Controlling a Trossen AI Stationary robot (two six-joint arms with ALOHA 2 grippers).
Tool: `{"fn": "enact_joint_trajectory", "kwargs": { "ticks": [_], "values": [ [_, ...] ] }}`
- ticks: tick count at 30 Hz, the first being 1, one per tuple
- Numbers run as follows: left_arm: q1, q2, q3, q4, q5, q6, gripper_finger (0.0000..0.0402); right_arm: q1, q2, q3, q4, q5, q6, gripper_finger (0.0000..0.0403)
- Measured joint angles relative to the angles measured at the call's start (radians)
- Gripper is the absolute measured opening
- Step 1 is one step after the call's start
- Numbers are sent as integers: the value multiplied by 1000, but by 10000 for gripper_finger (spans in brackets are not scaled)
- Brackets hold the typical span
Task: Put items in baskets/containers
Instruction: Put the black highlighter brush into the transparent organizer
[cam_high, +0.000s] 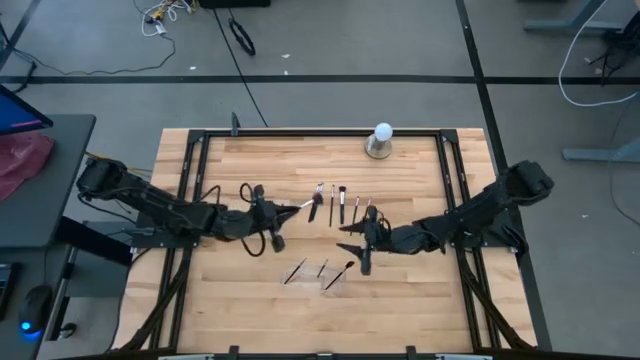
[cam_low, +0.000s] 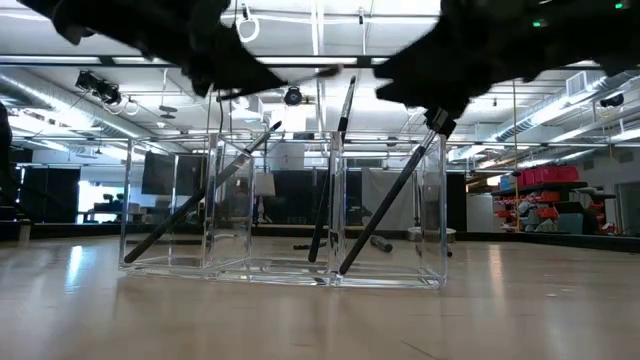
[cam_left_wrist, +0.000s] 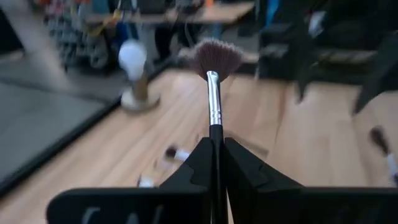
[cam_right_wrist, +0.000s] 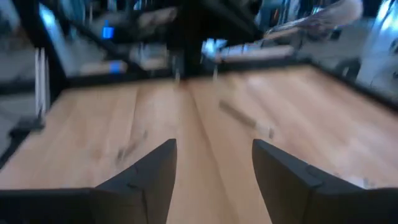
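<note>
My left gripper (cam_high: 281, 211) is at mid-table, shut on a fan-tipped makeup brush (cam_left_wrist: 215, 59) that sticks out ahead of it, above the wood. My right gripper (cam_high: 348, 238) is open and empty, just right of centre; it also shows in the right wrist view (cam_right_wrist: 214, 163). Several brushes (cam_high: 340, 205) lie flat in a row between and beyond the two grippers. A clear plastic container (cam_low: 282, 210) with three compartments stands near the front; three brushes (cam_high: 322, 270) lean in it, lower ends on its floor, upper ends against its walls. My left gripper pinches the brush's dark handle (cam_left_wrist: 216, 144) just behind the silver ferrule, between its two fingers. The fingers lie along the brush. The brush points forward out of the gripper, fan tip (cam_high: 306, 205) ahead, toward the table's right, lifted clear of the table.
A white ball-shaped object on a grey base (cam_high: 381, 140) stands at the far edge, right of centre. A black frame (cam_high: 190, 170) runs round the table top. Bare wood lies on the near left and near right.
</note>
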Motion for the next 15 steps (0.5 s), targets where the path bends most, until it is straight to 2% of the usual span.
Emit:
{"fn": "enact_joint_trajectory", "kwargs": {
  "ticks": [4, 8, 15],
  "values": [
    [-33, 77, 26, 166, 10, 129, 22, -51, 63, 0, 221, -2, -8, 211],
    [-56, 180, 49, 298, 2, 240, 23, -81, 95, 0, 363, -64, -8, 211],
    [-64, 323, 144, 341, -75, 328, 23, -84, 115, 32, 391, -77, -28, 211]
  ]
}}
